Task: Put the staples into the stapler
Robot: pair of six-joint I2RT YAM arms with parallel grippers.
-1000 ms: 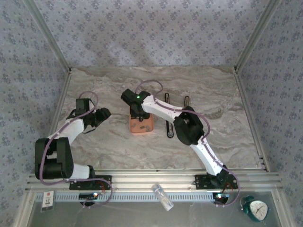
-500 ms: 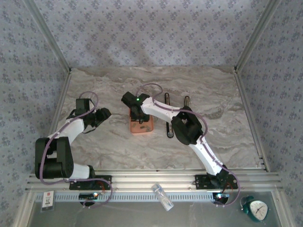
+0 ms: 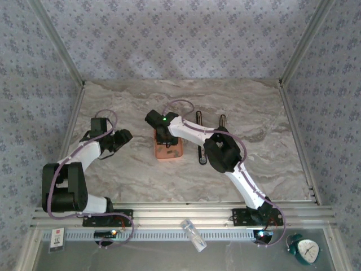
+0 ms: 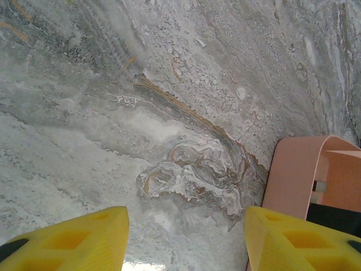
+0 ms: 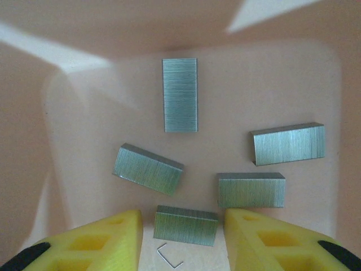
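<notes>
**Item.** The staples [image 5: 180, 95] lie as five short grey strips, flat and apart on the floor of the salmon tray [image 5: 84, 124]. One loose staple [image 5: 169, 257] lies at the near edge.

**Handling (judgement).** Each strip looks light and stiff, but it is only a bonded stack and is likely to break if bent or pinched hard. The smooth metal faces may slip. A light, centred hold on two opposite faces is advised, with the strip kept level.

**Right arm.** It reaches forward and left, with the wrist pointing down into the tray. The right gripper [image 5: 183, 223] is set over the nearest strip [image 5: 186, 226]. Its yellow fingers [image 5: 101, 240] stand one at each short end with a thin gap on both sides, so they are narrowly parted and hold nothing. An end-to-end hold would press the stack together, which seems acceptable if it is square.

**Left arm.** The left gripper [image 4: 183, 231] hovers low over the bare table [image 4: 141, 113], with its fingers wide and empty. The tray corner is just beside its right finger.

**Stapler** [image 3: 202, 148]. It lies on the table just right of the tray.
</notes>
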